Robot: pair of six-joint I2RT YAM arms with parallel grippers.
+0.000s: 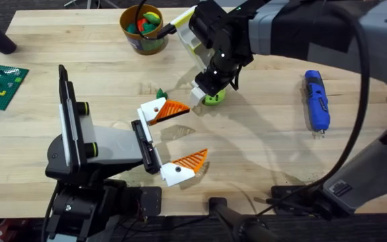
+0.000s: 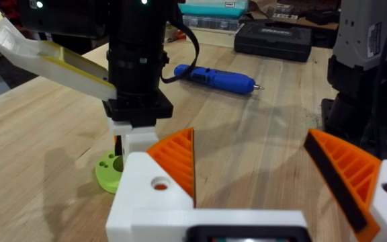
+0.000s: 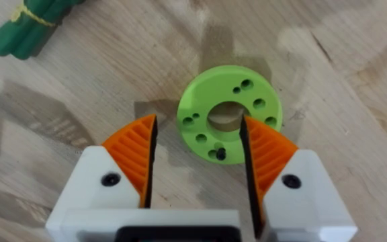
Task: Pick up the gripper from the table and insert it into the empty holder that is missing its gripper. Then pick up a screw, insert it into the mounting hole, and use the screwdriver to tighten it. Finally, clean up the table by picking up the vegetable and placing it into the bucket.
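We look down on a pale wooden table [image 1: 261,144]. The right gripper [image 3: 197,154] hangs just above a lime-green disc with a centre hole, lying flat a little right of the table's middle. Its orange pads [image 3: 134,149] stand apart; one reaches over the disc's near rim, the other sits over bare wood beside it. We cannot tell whether either touches the disc.

The left gripper [image 1: 183,134] is at about seven o'clock from the disc, its white fingers spread wide with nothing between them.

The bucket [image 1: 143,30], yellow-orange and holding colourful toy pieces, stands at about eleven o'clock from the disc, near the far edge. The screwdriver [image 1: 316,101], blue, lies at three o'clock, well apart. A small dark-green bundle [image 3: 25,30] lies near the disc.
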